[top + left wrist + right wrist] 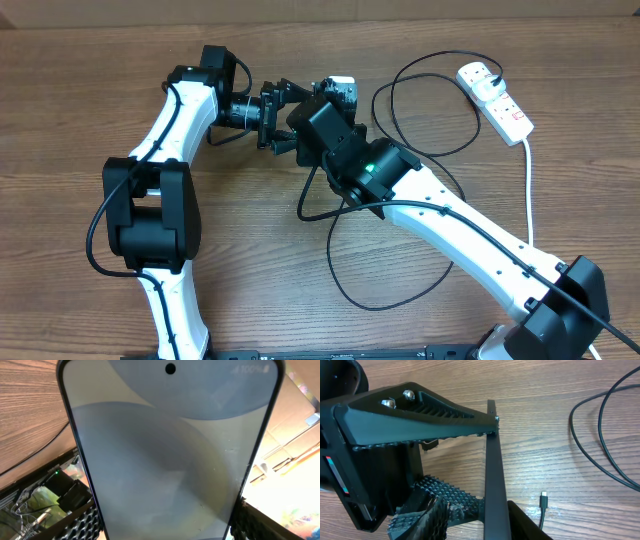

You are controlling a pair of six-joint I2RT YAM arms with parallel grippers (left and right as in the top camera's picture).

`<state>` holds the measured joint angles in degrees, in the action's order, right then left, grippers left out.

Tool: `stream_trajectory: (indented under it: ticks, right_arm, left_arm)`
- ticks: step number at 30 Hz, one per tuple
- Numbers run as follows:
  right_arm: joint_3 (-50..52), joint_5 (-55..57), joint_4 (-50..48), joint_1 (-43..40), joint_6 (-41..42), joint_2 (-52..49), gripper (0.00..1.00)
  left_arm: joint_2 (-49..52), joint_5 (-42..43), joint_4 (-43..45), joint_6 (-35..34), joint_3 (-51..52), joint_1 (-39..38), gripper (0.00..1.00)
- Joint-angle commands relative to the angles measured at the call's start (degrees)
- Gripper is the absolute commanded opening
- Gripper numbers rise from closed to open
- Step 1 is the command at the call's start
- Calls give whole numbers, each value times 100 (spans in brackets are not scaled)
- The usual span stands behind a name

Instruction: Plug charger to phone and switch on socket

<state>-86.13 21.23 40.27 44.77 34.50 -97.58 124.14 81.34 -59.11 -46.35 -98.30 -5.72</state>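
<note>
Wood-grain brown, the bench (80, 60) fills the overhead view. We take the phone (342, 88) as our landmark, at the middle rear where both arms meet. The left hand (274, 118) reaches it from one side, and the right hand (312, 112) crowds in just beside it. The socket (495, 98) lies well apart from the phone, toward the right arm's side, with its thick white cord (528, 170) trailing forward. The charger (376, 97) loops over the bench between socket and phone.

From the left wrist, the phone fills the frame with its screen toward the lens. The left hand's ribbed pads (86, 521) press on its long edges, so that hand is clamped on the phone.

From the right wrist, the phone shows edge-on, and the connector tip (544, 496) lies loose on the wood near it, held by nothing. The right hand's fingers are parted but closing.

We judge the step in hand to be the right hand closing on the phone. To plug in the charger later, pinch the cable right behind the connector, keep it square to the phone's port, and let the left hand brace against the push. The port shows in no view.

For writing, we read a faint "100%" at the phone's top corner. The socket's red markings are too small to read, and we see no brand.
</note>
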Motion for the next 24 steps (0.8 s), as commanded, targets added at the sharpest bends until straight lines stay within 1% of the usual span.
stream_trajectory:
  ticks: [1, 5, 11, 21, 24]
  right_arm:
    - [24, 79, -37, 7, -50, -17, 34]
    - [24, 76, -33, 7, -50, -17, 31]
    - [24, 79, -4, 7, -50, -17, 31]
    - [24, 79, 17, 7, -48, -17, 19]
    - [24, 79, 24, 7, -48, -17, 17]
  left_arm:
    - [20, 208, 2, 138, -170, -42, 74]
    - [20, 208, 0, 136, -170, -42, 74]
    - [20, 208, 2, 138, -170, -42, 75]
    - [20, 208, 2, 140, -170, -42, 75]
    - [20, 208, 2, 140, -170, -42, 75]
